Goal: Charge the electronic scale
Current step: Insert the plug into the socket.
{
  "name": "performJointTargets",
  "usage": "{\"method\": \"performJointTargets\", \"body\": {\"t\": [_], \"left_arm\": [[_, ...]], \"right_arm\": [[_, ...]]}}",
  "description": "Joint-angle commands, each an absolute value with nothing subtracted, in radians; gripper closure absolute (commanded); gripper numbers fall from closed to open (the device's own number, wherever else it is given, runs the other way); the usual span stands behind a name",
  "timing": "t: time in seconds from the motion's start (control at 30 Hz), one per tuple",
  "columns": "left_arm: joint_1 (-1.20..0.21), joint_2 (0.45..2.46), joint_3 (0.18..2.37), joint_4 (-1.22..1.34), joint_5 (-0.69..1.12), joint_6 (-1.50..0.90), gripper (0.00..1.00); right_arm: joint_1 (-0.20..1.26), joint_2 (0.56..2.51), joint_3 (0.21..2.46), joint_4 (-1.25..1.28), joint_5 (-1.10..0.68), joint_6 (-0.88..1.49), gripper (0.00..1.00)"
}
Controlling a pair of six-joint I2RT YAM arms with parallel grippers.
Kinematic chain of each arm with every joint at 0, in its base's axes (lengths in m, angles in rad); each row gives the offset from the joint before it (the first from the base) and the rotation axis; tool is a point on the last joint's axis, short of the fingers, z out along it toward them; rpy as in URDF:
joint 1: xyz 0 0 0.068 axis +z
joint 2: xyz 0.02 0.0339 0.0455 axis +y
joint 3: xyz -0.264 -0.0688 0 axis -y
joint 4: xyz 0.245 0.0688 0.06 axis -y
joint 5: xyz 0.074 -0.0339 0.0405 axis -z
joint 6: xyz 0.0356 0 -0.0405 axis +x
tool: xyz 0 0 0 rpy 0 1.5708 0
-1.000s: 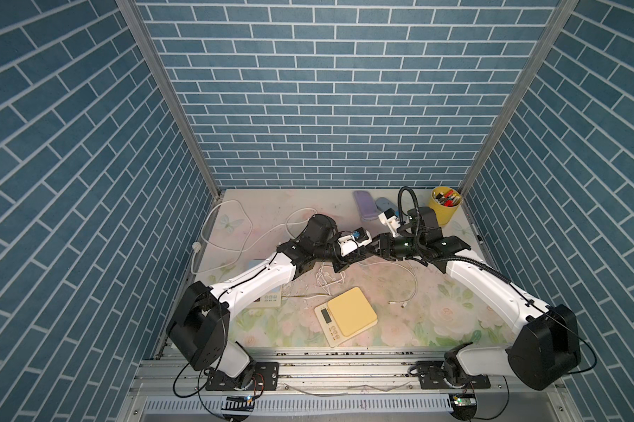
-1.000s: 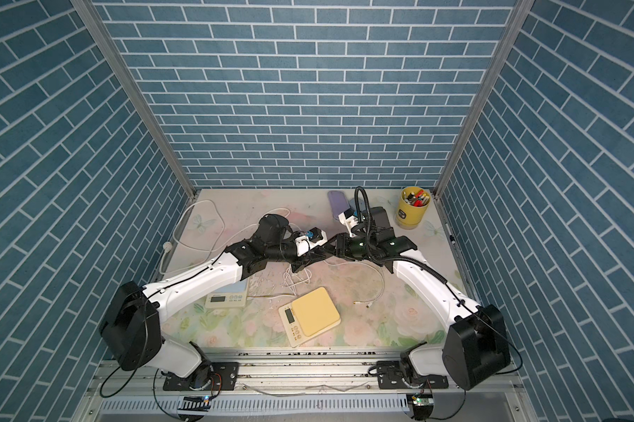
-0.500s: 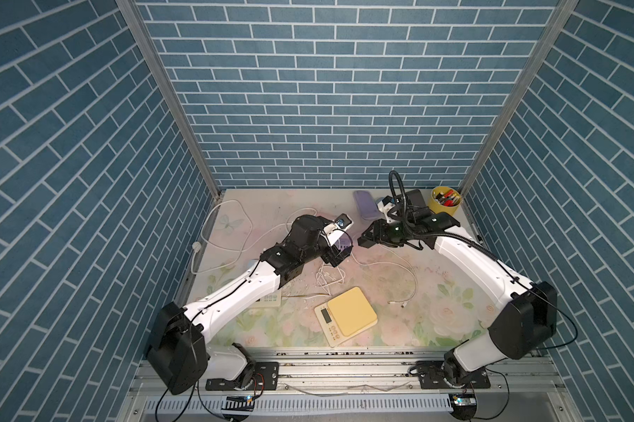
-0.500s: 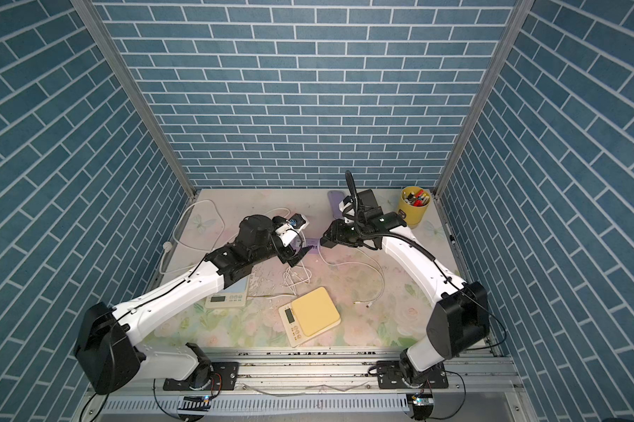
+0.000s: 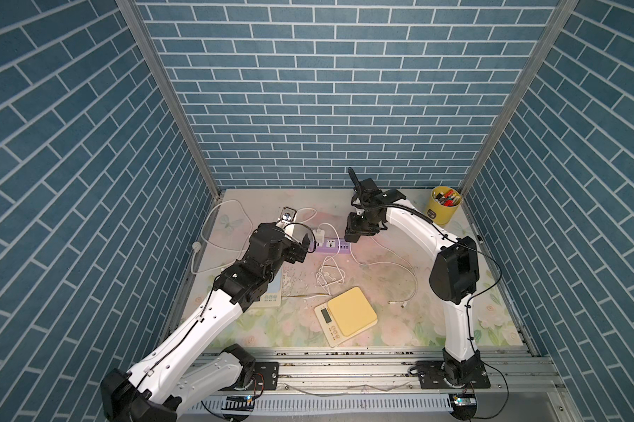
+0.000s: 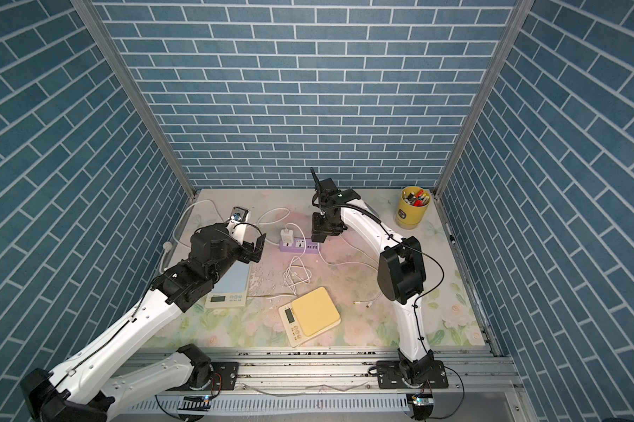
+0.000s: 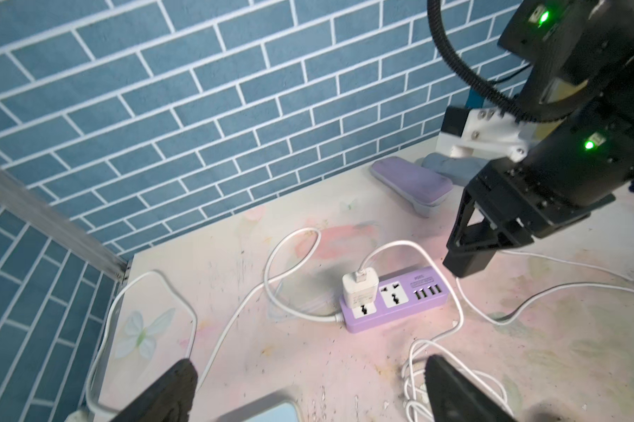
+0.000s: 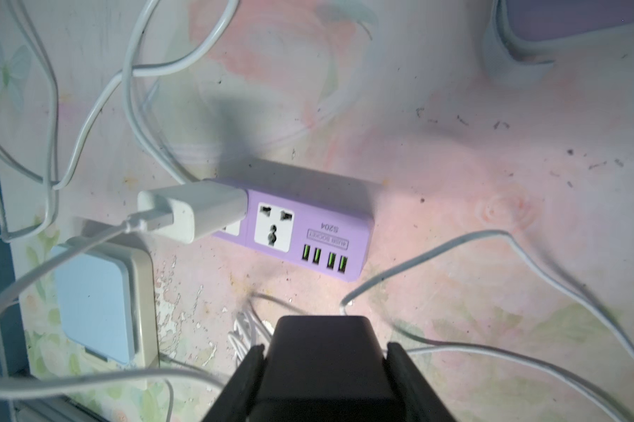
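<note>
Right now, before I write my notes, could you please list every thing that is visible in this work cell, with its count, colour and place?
plastic power strip: 1, purple, middle back of table
square charger plug: 1, white, plugged into the strip's end socket
cables: several, white, looped around the strip
yellow-topped flat scale: 1, cream body, front centre
blue-topped flat scale: 1, pale, partly under the left arm
cup of pens: 1, yellow, back right corner
flat case: 1, purple, by the back wall
left gripper: open, empty, beside the strip
right gripper: closed on a dark block, above the strip
</note>
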State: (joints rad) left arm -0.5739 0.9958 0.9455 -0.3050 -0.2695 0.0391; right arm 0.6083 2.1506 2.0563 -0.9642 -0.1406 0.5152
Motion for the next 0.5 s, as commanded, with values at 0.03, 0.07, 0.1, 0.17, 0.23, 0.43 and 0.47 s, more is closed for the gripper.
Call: {"method": "performJointTargets", "body": {"t": [0.03, 0.07, 0.1, 0.17, 0.23, 0.43, 0.47], "left_arm": [[-0.565, 0.981, 0.956, -0.409, -0.293, -0.008, 0.00], [-0.565, 0.982, 0.954, -0.413, -0.296, -0.007, 0.00], [-0.563, 0.982, 0.955, -0.414, -0.298, -0.008, 0.01], [-0.563, 0.987, 0.961, -0.420, -0.298, -0.011, 0.00], [-0.560, 0.995, 0.968, -0.426, -0.299, -0.012, 0.00], [-0.554, 1.028, 0.974, -0.443, -0.294, -0.030, 0.00], [-0.553, 1.031, 0.974, -0.446, -0.293, -0.032, 0.01]], "right_arm": [[0.636, 2.241, 2.200, -1.072, -0.055, 0.519, 1.00], [0.638, 2.257, 2.216, -1.073, -0.058, 0.526, 1.00], [0.640, 2.274, 2.234, -1.070, -0.064, 0.535, 1.00], [0.644, 2.304, 2.263, -1.062, -0.081, 0.552, 1.00], [0.648, 2.331, 2.298, -1.055, -0.084, 0.565, 1.00], [0.669, 2.399, 2.392, -1.072, -0.115, 0.590, 1.00], [0.672, 2.412, 2.407, -1.081, -0.108, 0.594, 1.00]]}}
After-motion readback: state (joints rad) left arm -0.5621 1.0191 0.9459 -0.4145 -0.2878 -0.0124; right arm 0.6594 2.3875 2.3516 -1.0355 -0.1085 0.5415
